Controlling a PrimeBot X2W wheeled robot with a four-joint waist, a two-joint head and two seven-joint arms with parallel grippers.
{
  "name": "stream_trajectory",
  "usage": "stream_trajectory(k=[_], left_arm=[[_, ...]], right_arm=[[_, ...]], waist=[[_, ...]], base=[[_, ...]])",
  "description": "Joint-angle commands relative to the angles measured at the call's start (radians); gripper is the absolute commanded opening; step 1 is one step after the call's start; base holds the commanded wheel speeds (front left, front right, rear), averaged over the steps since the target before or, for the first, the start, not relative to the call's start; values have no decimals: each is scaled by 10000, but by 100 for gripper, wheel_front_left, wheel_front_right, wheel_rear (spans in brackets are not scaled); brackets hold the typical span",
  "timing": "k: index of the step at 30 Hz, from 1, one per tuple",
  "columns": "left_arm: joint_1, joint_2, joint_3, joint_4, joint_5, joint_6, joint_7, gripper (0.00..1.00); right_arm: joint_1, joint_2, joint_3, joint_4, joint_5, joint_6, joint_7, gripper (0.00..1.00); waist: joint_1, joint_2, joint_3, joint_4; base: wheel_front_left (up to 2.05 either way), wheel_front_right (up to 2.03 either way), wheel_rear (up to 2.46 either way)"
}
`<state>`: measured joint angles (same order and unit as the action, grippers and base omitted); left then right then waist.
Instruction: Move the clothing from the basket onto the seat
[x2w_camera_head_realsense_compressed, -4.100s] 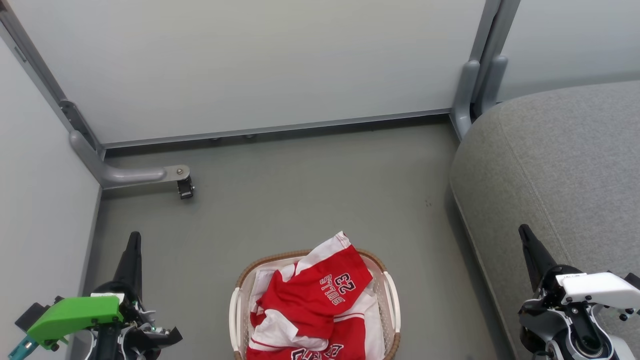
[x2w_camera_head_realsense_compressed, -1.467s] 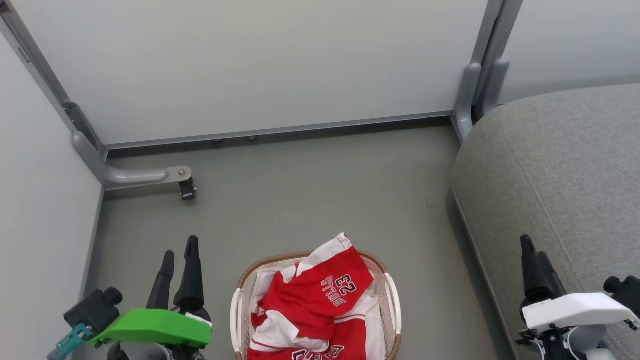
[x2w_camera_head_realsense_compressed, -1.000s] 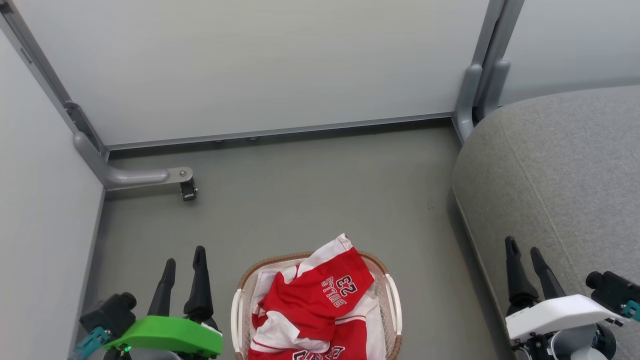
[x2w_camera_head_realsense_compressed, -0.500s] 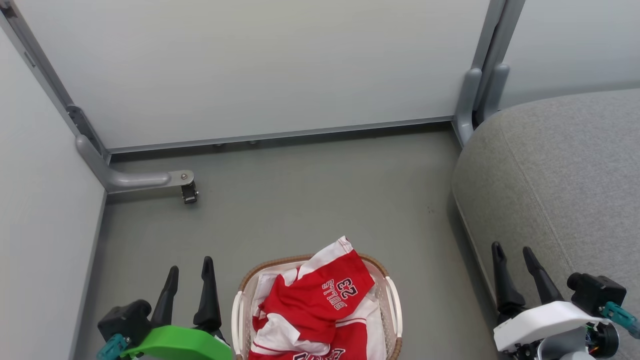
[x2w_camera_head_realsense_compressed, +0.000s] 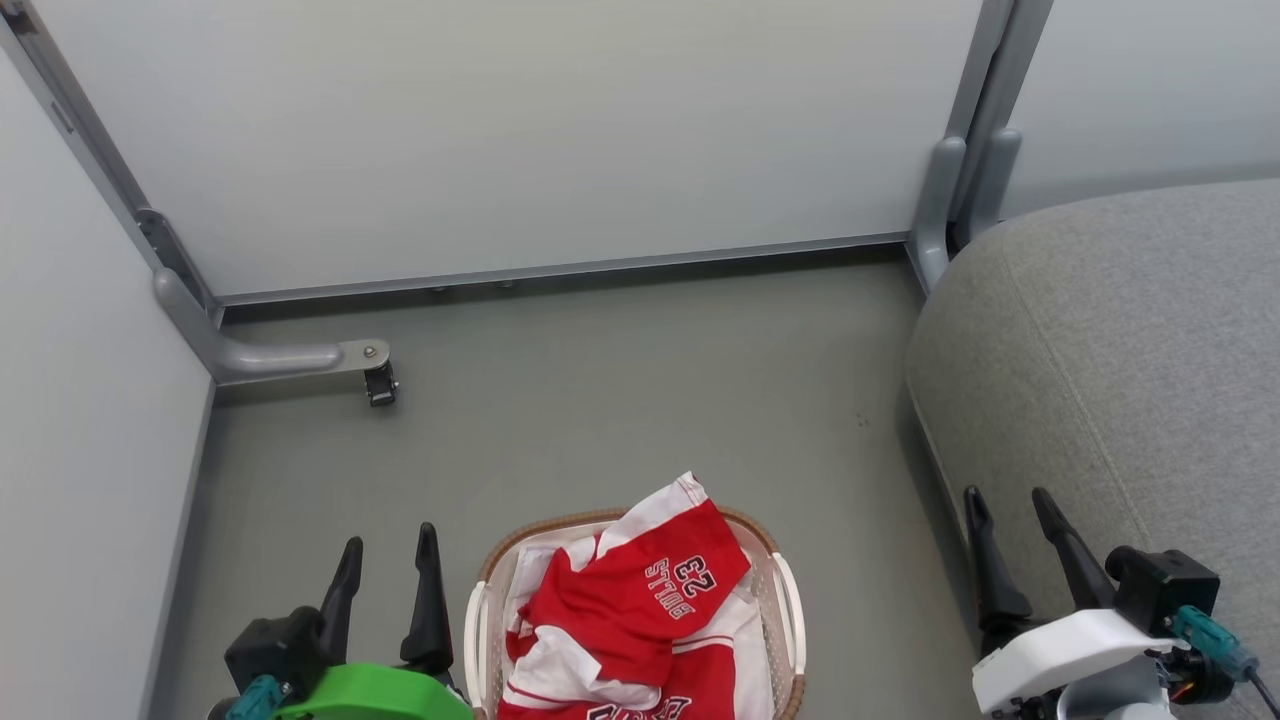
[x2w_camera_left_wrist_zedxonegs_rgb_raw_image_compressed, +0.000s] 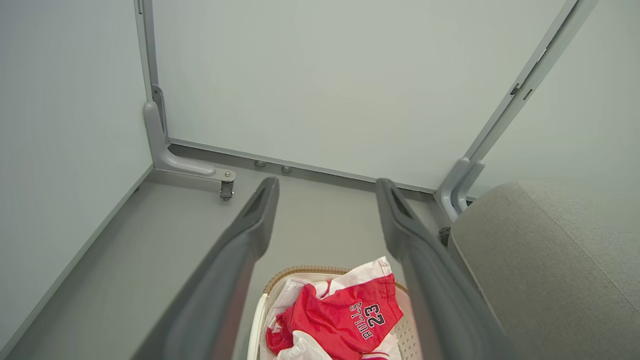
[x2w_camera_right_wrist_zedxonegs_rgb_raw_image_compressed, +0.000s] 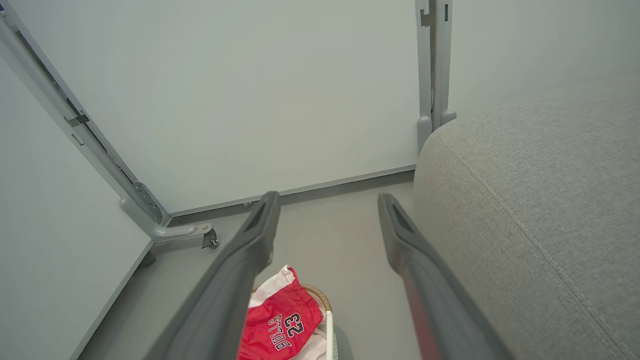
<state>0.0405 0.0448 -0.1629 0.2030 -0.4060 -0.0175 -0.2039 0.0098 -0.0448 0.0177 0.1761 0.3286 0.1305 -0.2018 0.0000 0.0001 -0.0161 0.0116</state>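
While clothing (x2w_camera_head_realsense_compressed: 630, 600) stays in basket (x2w_camera_head_realsense_compressed: 540, 525), L tool (x2w_camera_head_realsense_compressed: 390, 538) & R tool (x2w_camera_head_realsense_compressed: 1005, 493) shifted inward, both open.

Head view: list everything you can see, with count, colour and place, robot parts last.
clothing: one pile, red and white, in the basket
basket: one, white with brown rim, on the floor, bottom centre
seat: one, grey fabric, right side
wall panels: three, pale grey, left, back, behind the seat
castor foot: one, grey metal, left corner
left gripper: one, dark jaws open, lower left, beside the basket
right gripper: one, dark jaws open, lower right, by the seat's edge
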Motion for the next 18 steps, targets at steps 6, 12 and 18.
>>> stream_trajectory(k=[6, 12, 18], left_arm=[[112, 68, -124, 139, 567, 85, -191, 100], [91, 72, -203, 239, 949, 97, -299, 100], [78, 77, -284, 388, 1297, 131, -409, 100]], right_arm=[[84, -60, 59, -15, -648, 3, -217, 100], [86, -68, 103, 23, -1109, 3, -319, 100], [125, -72, 124, 57, -1513, 2, -432, 100]], waist=[[0, -1, 35, 23], [0, -1, 64, 46], [0, -1, 86, 63]], base=[[0, 0, 0], [0, 0, 0], [0, 0, 0]])
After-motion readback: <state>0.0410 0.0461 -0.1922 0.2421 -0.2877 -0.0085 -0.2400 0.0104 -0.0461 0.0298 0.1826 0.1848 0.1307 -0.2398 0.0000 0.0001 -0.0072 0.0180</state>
